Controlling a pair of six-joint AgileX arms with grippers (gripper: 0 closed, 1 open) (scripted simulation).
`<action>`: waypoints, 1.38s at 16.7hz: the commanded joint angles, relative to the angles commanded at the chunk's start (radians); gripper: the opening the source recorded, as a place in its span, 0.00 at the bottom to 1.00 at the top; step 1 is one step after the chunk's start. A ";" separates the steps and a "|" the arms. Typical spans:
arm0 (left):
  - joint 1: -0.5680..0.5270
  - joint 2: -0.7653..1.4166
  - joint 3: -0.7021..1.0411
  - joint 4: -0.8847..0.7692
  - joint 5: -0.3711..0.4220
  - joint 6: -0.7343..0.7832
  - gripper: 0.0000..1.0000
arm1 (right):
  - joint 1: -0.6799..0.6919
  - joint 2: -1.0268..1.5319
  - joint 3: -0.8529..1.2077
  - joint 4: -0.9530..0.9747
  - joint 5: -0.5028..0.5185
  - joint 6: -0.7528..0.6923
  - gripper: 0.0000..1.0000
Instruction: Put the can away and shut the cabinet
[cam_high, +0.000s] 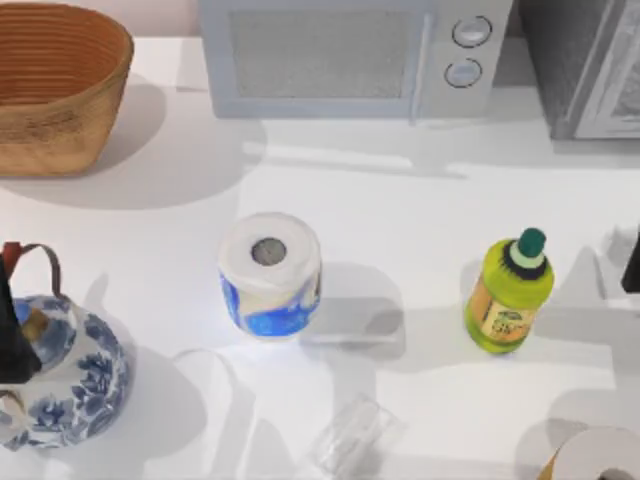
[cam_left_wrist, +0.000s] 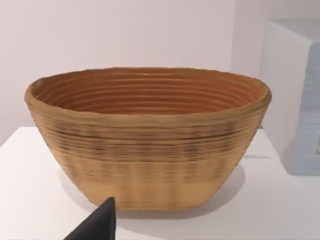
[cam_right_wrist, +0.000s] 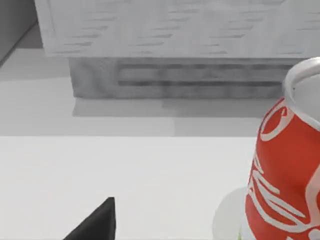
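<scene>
At the counter's (cam_high: 400, 200) far left corner stands a woven basket (cam_high: 55, 85), which our left wrist view faces square on; one dark fingertip (cam_left_wrist: 97, 225) of our left claw shows there, and we cannot tell how that claw stands. The left arm (cam_high: 12, 345) hangs at the left edge over a blue-and-white teapot (cam_high: 60, 375). Along the far edge sits a pale microwave (cam_high: 350, 55) with two dials. Mid-counter stands a toilet roll (cam_high: 270, 272) in a blue printed wrap whose writing we cannot read. Near the front edge lies a clear plastic thing (cam_high: 355, 435) we cannot name. Further right, a yellow-green bottle (cam_high: 507, 295) with a dark green cap carries an orange label; its green lettering is too small to read. In the far right corner stands the grey cabinet (cam_high: 585, 65). The can (cam_right_wrist: 287, 170), red with white cursive script, sits on the counter in our right wrist view, off to one side of our right claw's fingertip (cam_right_wrist: 97, 225) and apart from it; whether that claw is open we cannot tell. The right arm (cam_high: 631, 265) shows dark at the right edge.
</scene>
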 joint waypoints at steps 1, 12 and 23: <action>0.000 0.000 0.000 0.000 0.000 0.000 1.00 | 0.008 0.006 0.027 -0.020 0.009 0.001 1.00; 0.000 0.000 0.000 0.000 0.000 0.000 1.00 | -0.054 0.046 0.137 -0.092 -0.051 -0.010 0.85; 0.000 0.000 0.000 0.000 0.000 0.000 1.00 | -0.054 0.046 0.137 -0.092 -0.051 -0.010 0.02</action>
